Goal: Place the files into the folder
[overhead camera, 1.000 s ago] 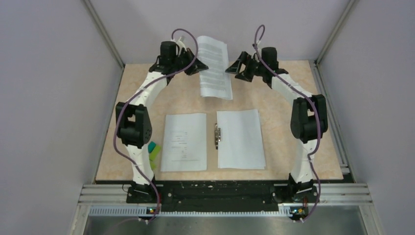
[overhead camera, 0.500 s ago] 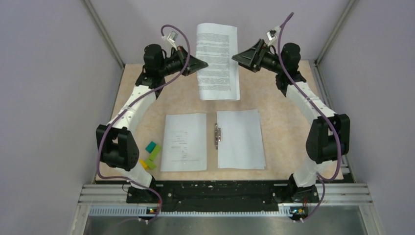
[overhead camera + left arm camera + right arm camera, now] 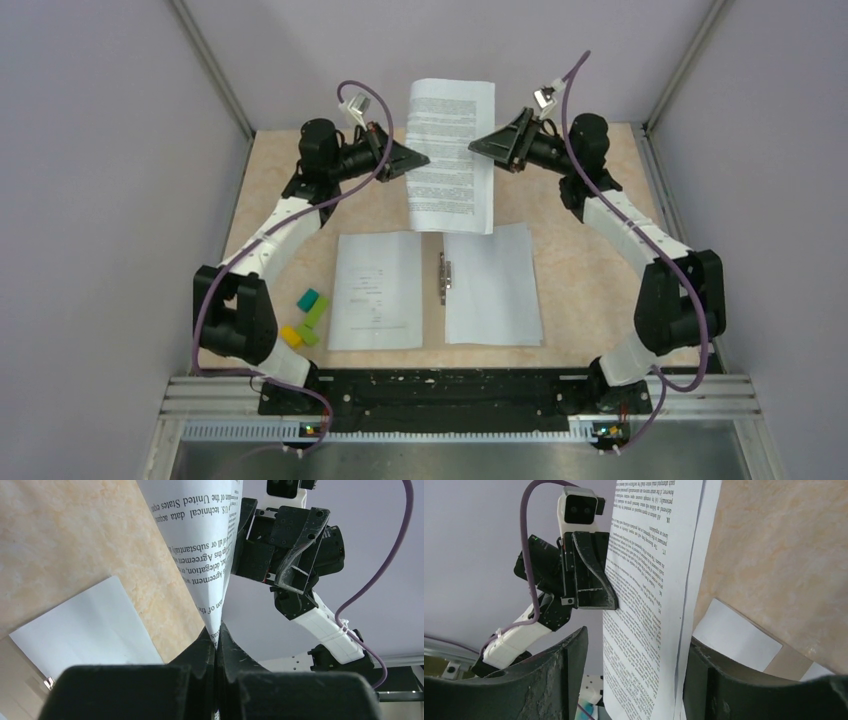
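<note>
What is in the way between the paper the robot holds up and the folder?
Nothing visible. The files hang from the left gripper above the far edge of the folder, with only air below. Two white sheets already lie on its halves.

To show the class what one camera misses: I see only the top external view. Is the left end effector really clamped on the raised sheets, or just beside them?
Observer: Clamped. In the left wrist view the left end effector is shut on the edge of the sheets.
Operator: And the other side?
Observer: The right end effector is open. The right wrist view shows its fingers apart, with the sheets standing between them.
Operator: Is the print legible?
Observer: Yes. The left wrist view reads "United States" and "Agreement".
</note>
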